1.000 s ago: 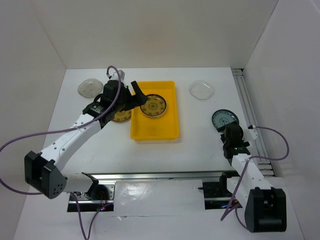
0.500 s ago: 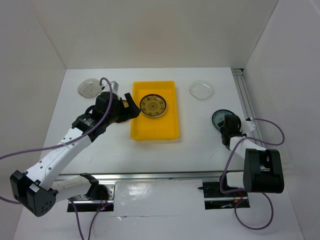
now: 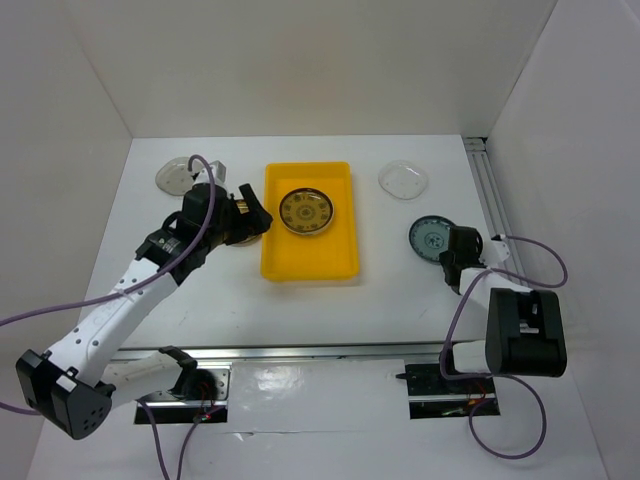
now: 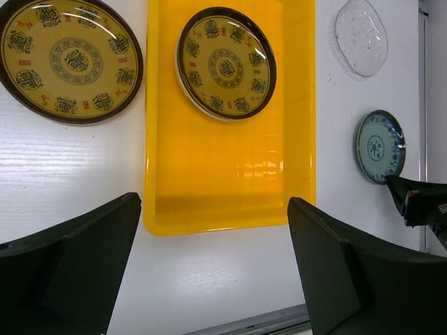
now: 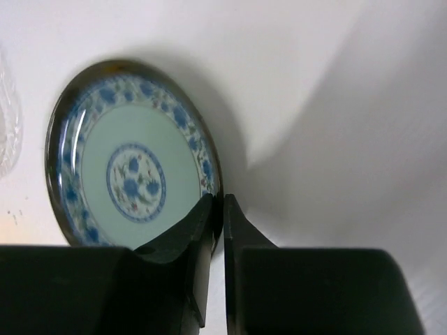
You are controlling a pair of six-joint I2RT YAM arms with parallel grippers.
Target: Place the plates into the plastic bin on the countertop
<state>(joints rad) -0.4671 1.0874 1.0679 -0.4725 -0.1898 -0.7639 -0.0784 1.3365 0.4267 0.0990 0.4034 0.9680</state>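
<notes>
Shallow yellow plastic bin (image 4: 230,174) is smooth and pretty glossy, with glare on its floor. The yellow-and-brown patterned plate (image 4: 225,63) inside it and the blue-patterned round plate (image 5: 133,174) both look glazed and shiny. Clear glass plate (image 4: 361,36) is see-through. White countertop (image 4: 70,181) is flat matte.

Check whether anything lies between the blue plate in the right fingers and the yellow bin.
Nothing visible does. The right gripper pinches the blue plate by its rim, and only bare countertop separates it from the yellow bin. The clear plate sits farther back, off that line.
</notes>
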